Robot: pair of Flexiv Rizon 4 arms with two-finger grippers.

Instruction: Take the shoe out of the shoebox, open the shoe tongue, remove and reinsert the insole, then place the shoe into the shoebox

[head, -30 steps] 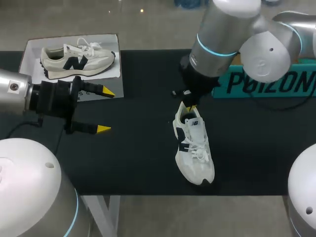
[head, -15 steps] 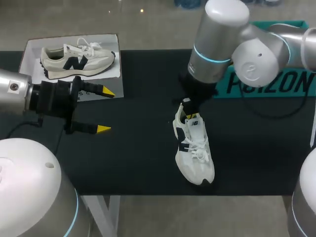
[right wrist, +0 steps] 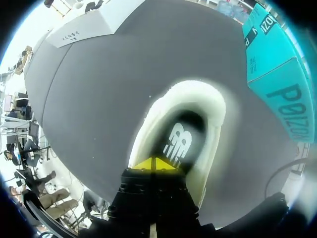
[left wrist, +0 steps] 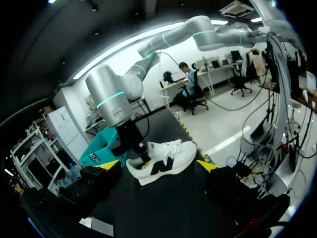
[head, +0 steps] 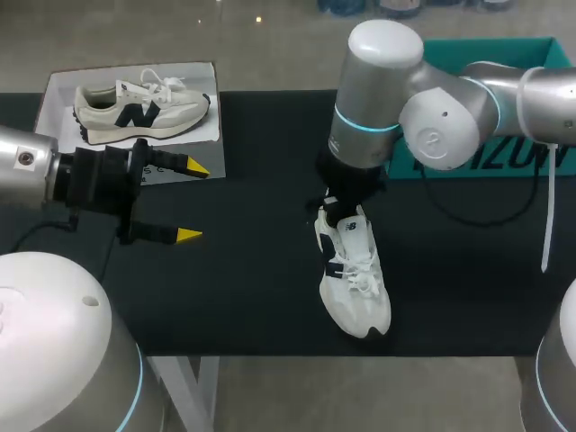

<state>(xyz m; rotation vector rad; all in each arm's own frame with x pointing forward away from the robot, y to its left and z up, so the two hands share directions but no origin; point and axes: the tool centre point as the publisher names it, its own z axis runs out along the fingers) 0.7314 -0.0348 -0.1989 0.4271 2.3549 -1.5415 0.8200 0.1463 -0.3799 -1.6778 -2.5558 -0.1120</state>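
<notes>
A white sneaker (head: 353,270) with a dark logo lies on the black table (head: 252,288), toe toward the front edge. My right gripper (head: 337,209) stands at its heel opening, fingers shut, the tips hidden in the head view. In the right wrist view the joined yellow tips (right wrist: 155,163) sit at the rim of the sneaker's opening (right wrist: 181,134), over the insole logo; nothing shows between them. My left gripper (head: 193,201) hangs open over the table's left side, well clear of the sneaker (left wrist: 161,161). The teal shoebox (head: 504,54) stands at the back right.
A white shoebox with another sneaker in it lies at the table's back left, just behind my left gripper. The teal shoebox (right wrist: 277,74) is beside the sneaker's heel end. Bare black tabletop spreads between the two arms.
My right arm has swung left and its wrist turned over the heel; the yellow tip seen above the shoe opening is now hidden. The sneaker and the left arm have stayed put.
</notes>
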